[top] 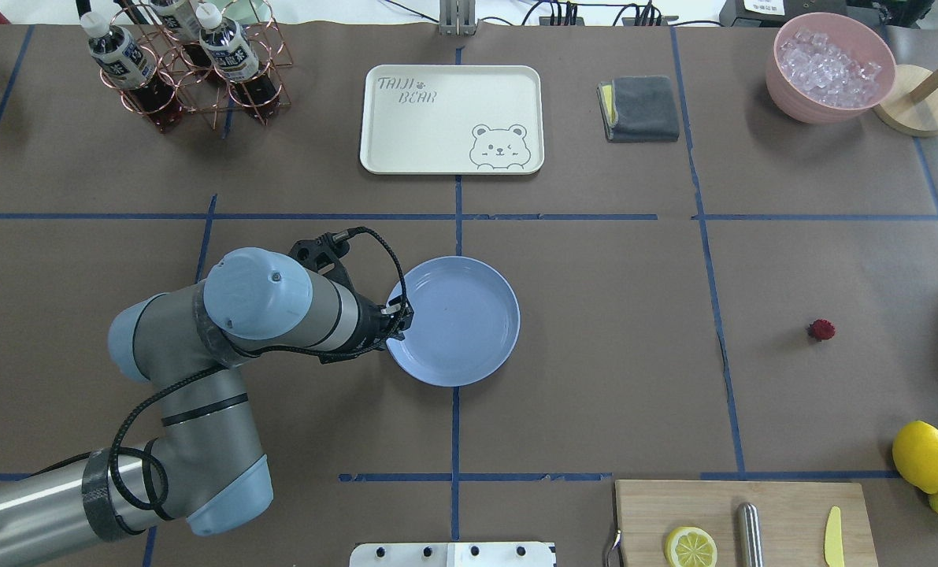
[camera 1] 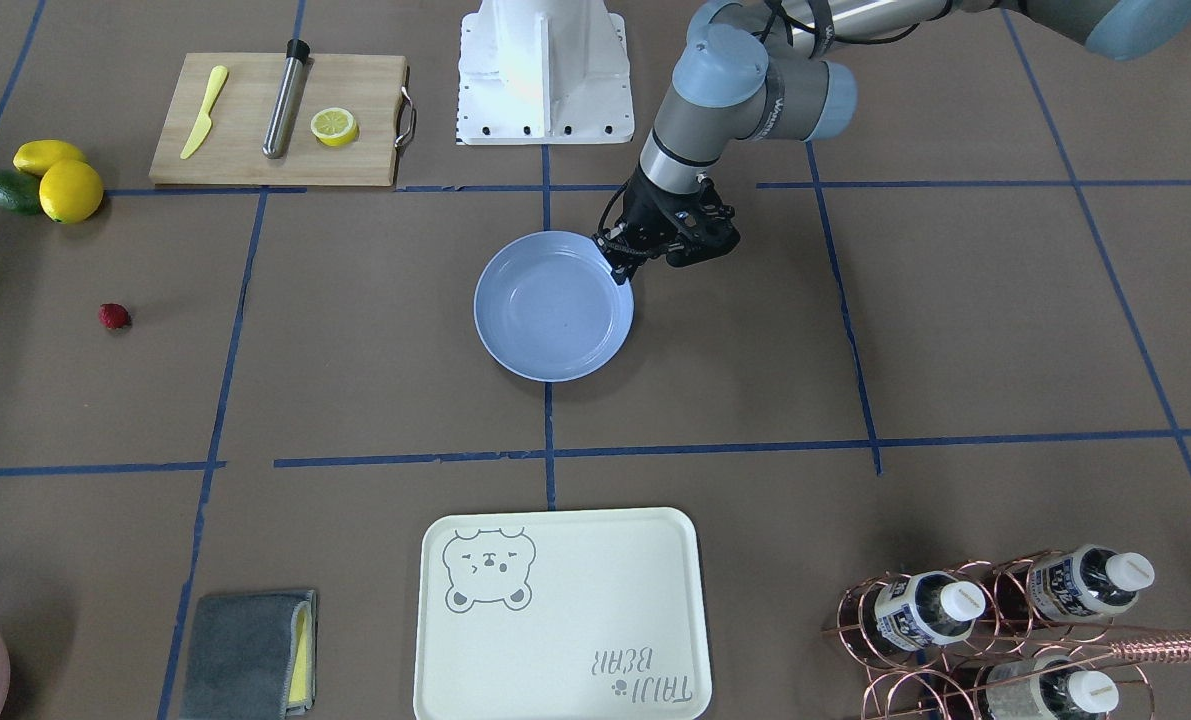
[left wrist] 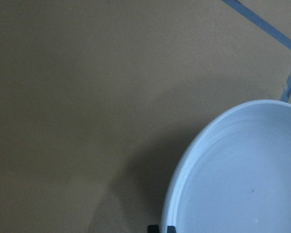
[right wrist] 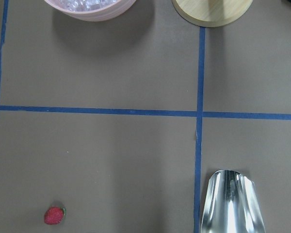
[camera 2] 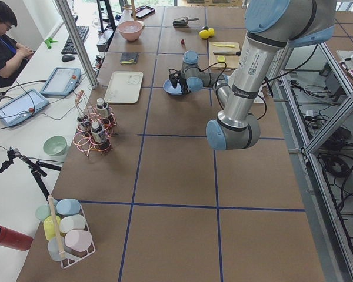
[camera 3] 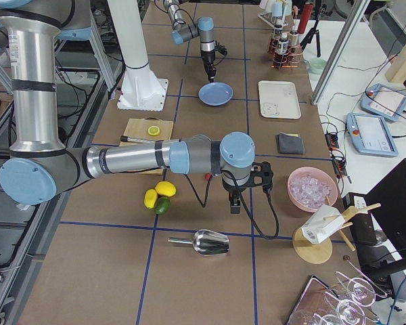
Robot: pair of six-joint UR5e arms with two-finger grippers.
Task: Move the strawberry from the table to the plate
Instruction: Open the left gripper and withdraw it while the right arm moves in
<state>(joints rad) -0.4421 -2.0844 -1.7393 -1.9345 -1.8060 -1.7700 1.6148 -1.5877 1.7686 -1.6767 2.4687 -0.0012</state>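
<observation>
The strawberry (camera 1: 114, 316) (top: 821, 329), small and dark red, lies alone on the brown-paper table (top: 610, 354), far to the robot's right. It also shows at the lower left of the right wrist view (right wrist: 54, 215). The pale blue plate (camera 1: 553, 318) (top: 453, 320) sits empty at the table's centre. My left gripper (camera 1: 620, 265) (top: 402, 315) is shut on the plate's rim, which fills the lower right of the left wrist view (left wrist: 242, 174). My right gripper (camera 3: 235, 203) hangs above the table near the strawberry; I cannot tell whether it is open.
A cutting board (camera 1: 275, 120) carries a lemon half, a yellow knife and a metal rod. Lemons and an avocado (camera 1: 45, 180) lie near the strawberry. Farther off are the bear tray (camera 1: 560, 615), grey cloth (camera 1: 245, 655), bottle rack (camera 1: 1005, 620), ice bowl (top: 829, 67) and metal scoop (right wrist: 230, 201).
</observation>
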